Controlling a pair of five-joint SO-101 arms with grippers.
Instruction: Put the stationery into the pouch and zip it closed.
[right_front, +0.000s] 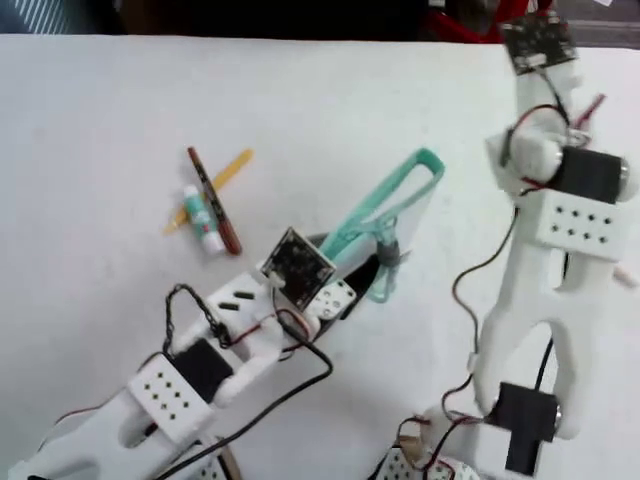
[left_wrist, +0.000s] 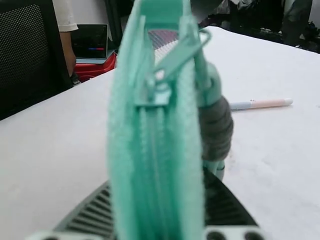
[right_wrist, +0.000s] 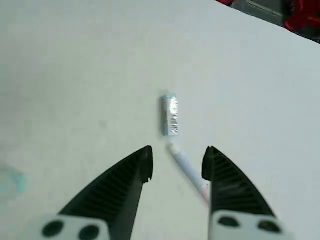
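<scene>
A white bench (right_front: 90, 110) with two robot arms, seen from above. The left gripper (right_front: 345, 285) is clamped on one end of a teal-edged pouch (right_front: 385, 200), which stretches away from its fingertips and stands on its edge. From the left wrist, the pouch's zip runs straight out from the gripper, with the zip pull (left_wrist: 177, 52) sticking up near the far end; whether the zip is fully closed cannot be told. Close beside this gripper, on the side away from the other arm, three loose pieces of stationery lie in a small heap: a brown pen (right_front: 213, 200), a yellow stick (right_front: 228, 172) crossing under it, and a short white tube with a green band (right_front: 202, 218) just beside them. The right gripper (right_wrist: 177, 160) hangs with its fingers spread apart and holds nothing. Directly below the gap between its fingers lies a pale pen (right_wrist: 186, 167), and just past the fingertips lies a small silvery block (right_wrist: 170, 115), close to the pen's tip.
</scene>
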